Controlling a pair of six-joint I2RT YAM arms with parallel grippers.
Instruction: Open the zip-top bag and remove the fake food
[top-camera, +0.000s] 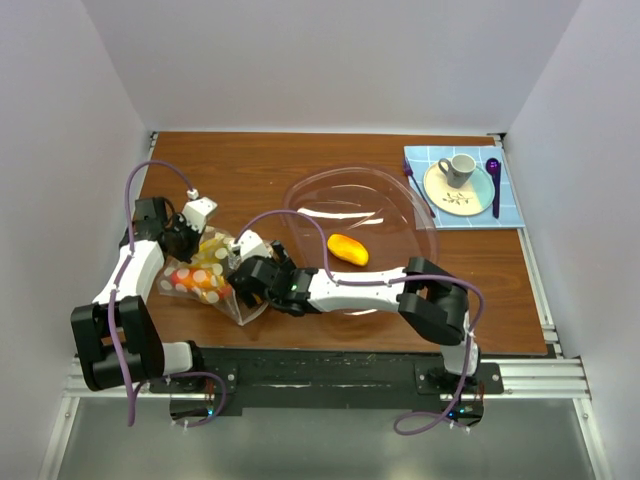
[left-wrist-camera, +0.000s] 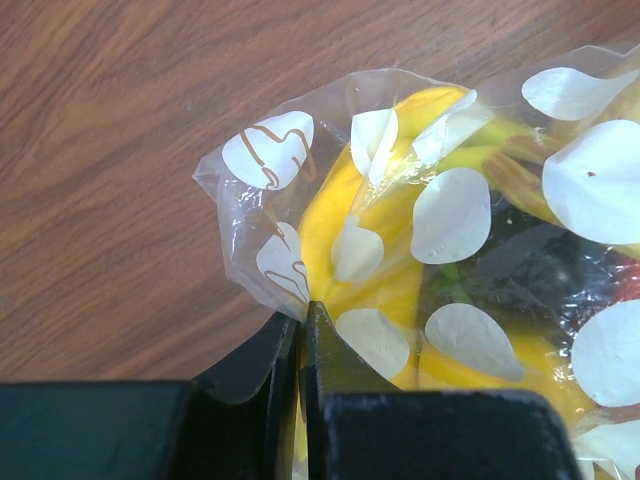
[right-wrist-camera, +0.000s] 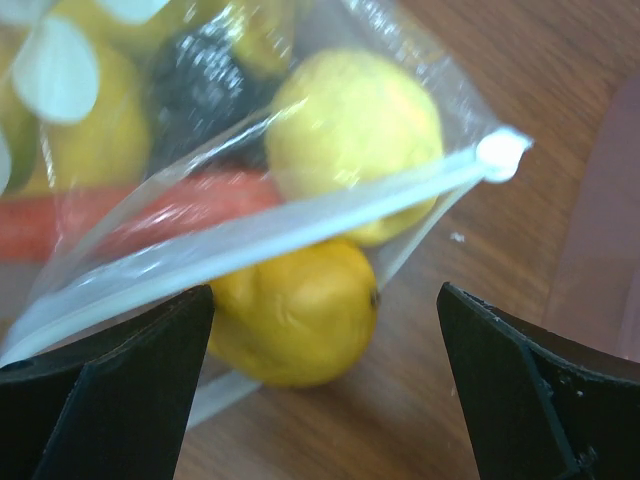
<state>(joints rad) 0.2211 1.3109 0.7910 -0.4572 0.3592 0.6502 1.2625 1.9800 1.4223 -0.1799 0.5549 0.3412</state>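
Left claw (left-wrist-camera: 303, 322) pinched tight on zip-top bag (top-camera: 205, 272) edge; I see right claw (right-wrist-camera: 325, 295) gaping wide at zip strip (right-wrist-camera: 280, 225). Bag at near-left corner of counter (top-camera: 300, 160), fake food (right-wrist-camera: 350, 130) inside; one orange piece (top-camera: 347, 249) in bowl (top-camera: 390, 200).

the zip-top bag (top-camera: 205, 272) lies on the left part of the table (top-camera: 250, 160) with the fake food (top-camera: 200, 282) inside it. just to its right stands the bowl (top-camera: 400, 200), and 1 loose piece (top-camera: 347, 249) sits in it. the left gripper (left-wrist-camera: 303, 312) is at the bag's far-left edge, the right gripper (right-wrist-camera: 325, 295) at its right end. at the far right corner a mat (top-camera: 510, 210) carries a plate (top-camera: 440, 195) with a cup (top-camera: 460, 167) on it.
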